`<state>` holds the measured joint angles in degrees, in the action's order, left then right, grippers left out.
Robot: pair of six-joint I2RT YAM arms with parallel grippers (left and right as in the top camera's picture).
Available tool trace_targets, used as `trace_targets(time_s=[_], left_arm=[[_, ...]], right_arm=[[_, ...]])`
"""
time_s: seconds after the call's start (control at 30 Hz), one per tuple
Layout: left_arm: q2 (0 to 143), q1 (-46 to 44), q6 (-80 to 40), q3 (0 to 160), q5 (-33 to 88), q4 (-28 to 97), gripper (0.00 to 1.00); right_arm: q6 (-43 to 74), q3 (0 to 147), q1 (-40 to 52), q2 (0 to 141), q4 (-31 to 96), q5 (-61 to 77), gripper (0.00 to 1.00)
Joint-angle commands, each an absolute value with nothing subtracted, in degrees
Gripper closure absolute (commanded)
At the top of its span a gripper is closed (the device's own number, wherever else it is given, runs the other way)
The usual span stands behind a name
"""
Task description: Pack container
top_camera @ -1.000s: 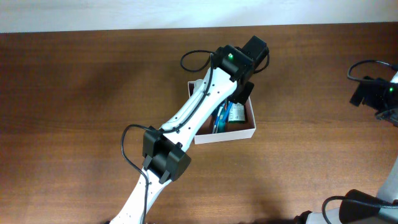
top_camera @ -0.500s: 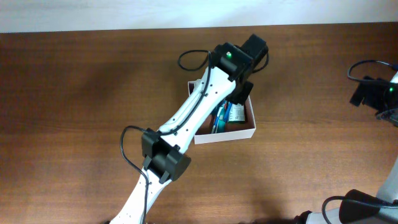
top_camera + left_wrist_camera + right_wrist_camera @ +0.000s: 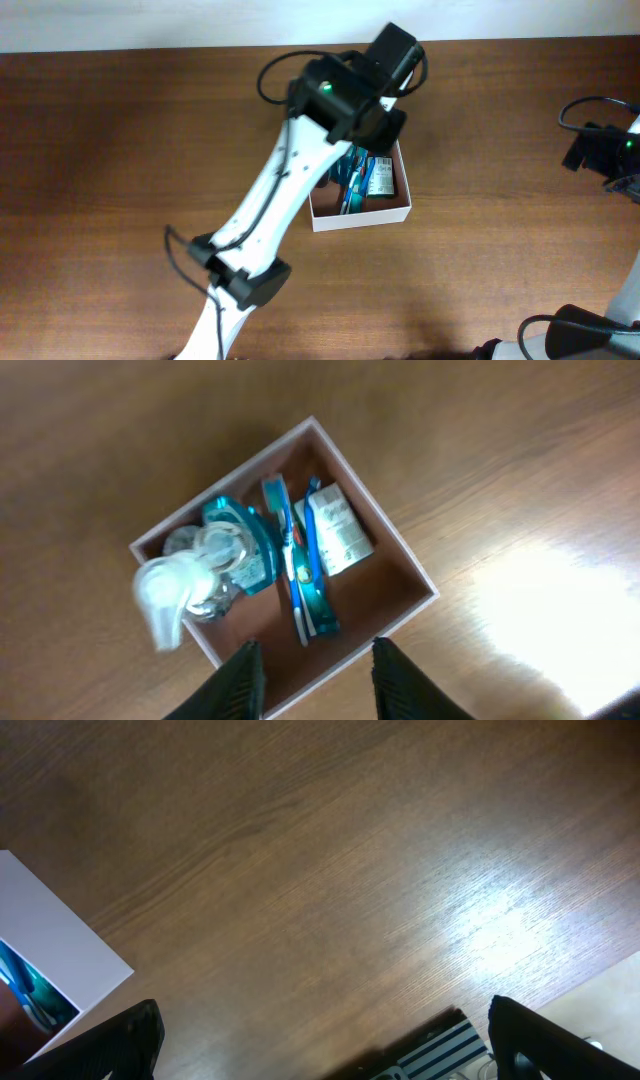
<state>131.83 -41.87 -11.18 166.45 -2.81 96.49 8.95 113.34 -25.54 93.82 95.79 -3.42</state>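
The container (image 3: 362,216) is a square shallow cardboard box with white walls and a pinkish-brown inside, at the table's middle. In the left wrist view the container (image 3: 405,598) holds a clear pump bottle (image 3: 190,575), a teal item (image 3: 245,540), toothbrushes (image 3: 300,565) and a small white packet (image 3: 338,530). My left gripper (image 3: 315,680) is open and empty above the box. My right gripper (image 3: 320,1040) is open and empty over bare wood at the far right; a corner of the container (image 3: 50,945) shows at its left.
The left arm (image 3: 290,190) stretches diagonally over the table and hides the box's left part. A striped object (image 3: 440,1055) lies at the table edge under the right gripper. The right arm (image 3: 605,150) rests at the table's right edge.
My left gripper has lifted up, empty. The right arm has not moved.
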Motion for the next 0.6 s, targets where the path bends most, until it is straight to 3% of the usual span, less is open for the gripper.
trace_targets(time_s=[0.0,0.13,0.57], left_arm=[[123.90,-41.95,-8.88,167.92,-2.37,96.71,0.53],[115.96,-41.95,-6.26,164.81,-3.44,96.71,0.01],[80.51,-41.85,-13.08,129.21,-9.58,96.71,0.01]], right_arm=[[8.84,113.43,-25.89,93.23,95.61,-3.27,0.01],[8.84,113.43,-25.89,93.23,95.61,-3.27,0.01],[8.84,113.43,-25.89,93.23,95.61,-3.27,0.02]])
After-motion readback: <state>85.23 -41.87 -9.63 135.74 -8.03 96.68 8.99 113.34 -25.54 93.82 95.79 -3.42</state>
